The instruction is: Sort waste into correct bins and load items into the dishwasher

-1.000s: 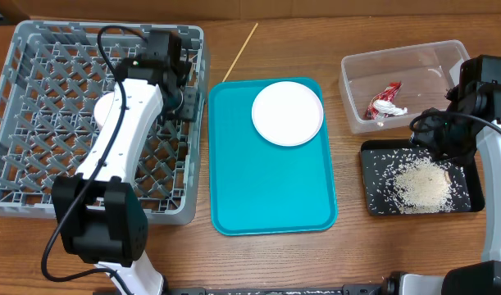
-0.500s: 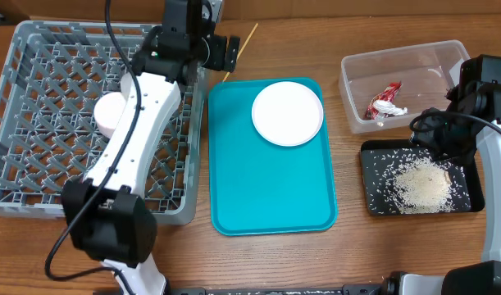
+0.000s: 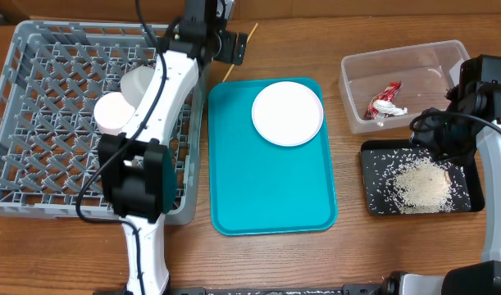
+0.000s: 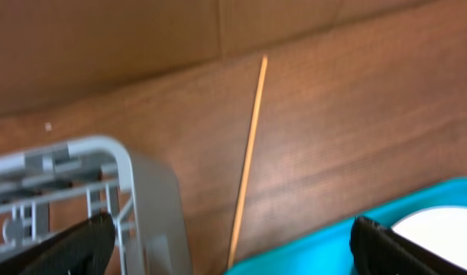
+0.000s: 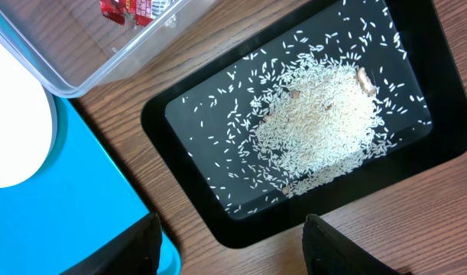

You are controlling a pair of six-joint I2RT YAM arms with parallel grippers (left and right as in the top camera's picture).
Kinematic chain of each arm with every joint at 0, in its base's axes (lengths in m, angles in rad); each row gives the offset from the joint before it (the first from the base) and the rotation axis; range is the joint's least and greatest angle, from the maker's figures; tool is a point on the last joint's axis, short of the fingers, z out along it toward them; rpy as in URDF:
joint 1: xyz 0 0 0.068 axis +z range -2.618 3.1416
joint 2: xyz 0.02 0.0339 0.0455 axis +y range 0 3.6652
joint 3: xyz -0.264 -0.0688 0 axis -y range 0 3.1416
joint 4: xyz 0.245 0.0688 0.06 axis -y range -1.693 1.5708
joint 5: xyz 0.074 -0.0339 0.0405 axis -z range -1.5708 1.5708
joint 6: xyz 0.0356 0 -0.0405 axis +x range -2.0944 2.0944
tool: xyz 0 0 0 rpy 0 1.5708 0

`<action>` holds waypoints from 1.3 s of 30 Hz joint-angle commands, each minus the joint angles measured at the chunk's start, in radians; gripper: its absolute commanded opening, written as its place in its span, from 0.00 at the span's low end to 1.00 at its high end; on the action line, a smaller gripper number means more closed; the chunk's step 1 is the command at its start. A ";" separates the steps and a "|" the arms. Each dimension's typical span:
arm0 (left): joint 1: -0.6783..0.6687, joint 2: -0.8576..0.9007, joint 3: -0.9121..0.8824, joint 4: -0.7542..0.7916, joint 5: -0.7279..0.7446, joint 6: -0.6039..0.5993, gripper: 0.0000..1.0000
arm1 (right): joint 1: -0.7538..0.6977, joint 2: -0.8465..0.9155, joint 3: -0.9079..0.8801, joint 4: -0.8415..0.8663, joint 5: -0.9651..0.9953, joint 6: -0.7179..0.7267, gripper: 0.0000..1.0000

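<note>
My left gripper (image 3: 227, 46) hangs open beyond the back right corner of the grey dish rack (image 3: 37, 98). In the left wrist view a thin wooden chopstick (image 4: 248, 153) lies on the table between the spread fingers of the left gripper (image 4: 233, 248), which holds nothing. The chopstick (image 3: 249, 34) shows at the table's back. A white plate (image 3: 287, 113) rests on the teal tray (image 3: 270, 188). The clear tub (image 3: 398, 74) holds the red-and-white wrapper (image 3: 385, 100). Rice (image 3: 421, 184) fills the black tray (image 3: 381, 156). My right gripper (image 5: 233, 248) is open and empty at that tray's edge.
Two pale rounded dishes (image 3: 115, 113) sit in the rack, partly hidden by the left arm. The teal tray (image 5: 65, 214) lies close beside the black tray (image 5: 218, 221). The clear tub (image 5: 88, 61) stands just behind the black tray. A brown wall runs behind the table.
The left arm has swung from over the rack to beyond its back right corner, toward the chopstick, and its jaws have opened wider. The right arm has not moved.
</note>
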 commanded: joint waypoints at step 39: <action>-0.078 0.433 0.438 -0.142 -0.127 0.063 0.94 | -0.002 -0.021 0.024 -0.009 -0.001 -0.002 0.61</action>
